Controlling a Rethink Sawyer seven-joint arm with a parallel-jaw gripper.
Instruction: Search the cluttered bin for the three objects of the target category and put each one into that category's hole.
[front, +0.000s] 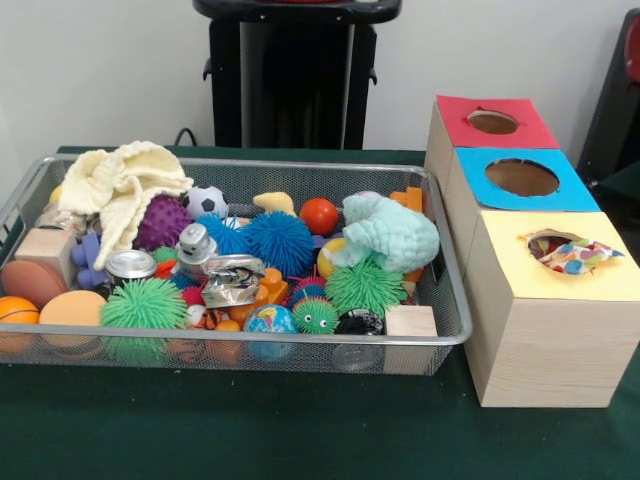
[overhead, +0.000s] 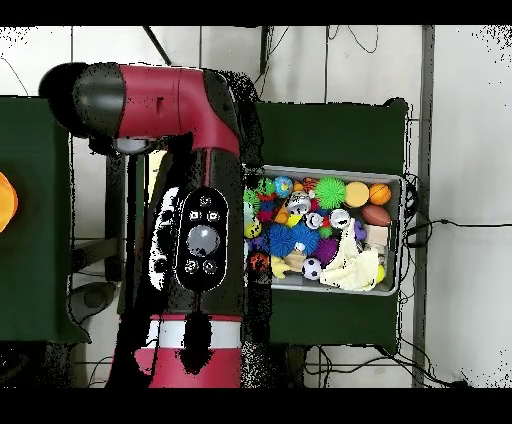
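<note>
Polka-dot cloth sits stuffed in the yellow box's hole, clutter waits in the bin.

The bin (front: 440, 335) rests on the green tabletop (front: 250, 430), packed with spiky balls, a cream knit cloth (front: 120, 185) at its left end and a mint fuzzy cloth (front: 392, 232) toward the right. Just beside it, the hole (front: 566, 252) holds a polka-dot cloth (front: 578, 258), partly poking out. From overhead the red arm (overhead: 195, 200) covers the boxes; the gripper is out of sight, its state impossible to tell.
</note>
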